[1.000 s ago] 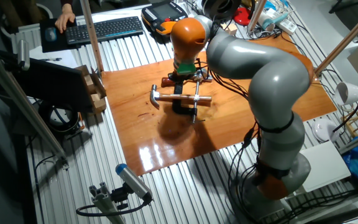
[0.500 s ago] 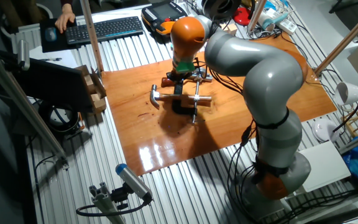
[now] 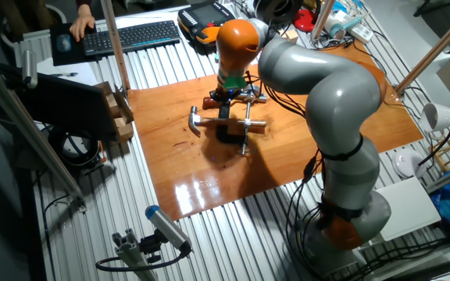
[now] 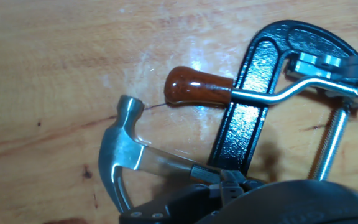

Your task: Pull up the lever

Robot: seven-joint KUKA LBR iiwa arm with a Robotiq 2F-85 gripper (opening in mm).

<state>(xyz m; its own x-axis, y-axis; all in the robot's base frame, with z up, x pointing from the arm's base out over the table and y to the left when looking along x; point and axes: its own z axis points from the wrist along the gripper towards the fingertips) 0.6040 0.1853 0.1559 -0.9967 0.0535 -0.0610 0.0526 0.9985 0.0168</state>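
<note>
The claw (image 3: 229, 95) hangs low over the clamp (image 4: 253, 112) at the upper middle of the fixed view; the arm (image 3: 326, 94) hides its fingers there, but the hand view shows a dark housing along the bottom edge with the finger parts bunched together just above it, so it is closed. The wooden table (image 3: 287, 156) carries the black C-shaped clamp, lying flat, with a hammer (image 4: 120, 162) lying across it. The lever (image 3: 247, 122), a short shiny silver crossbar on a thin screw, lies right of the clamp's black frame. Its bar runs roughly left-right, its screw up-down in the frame. In the hand view its crossbar is cut off.
</note>
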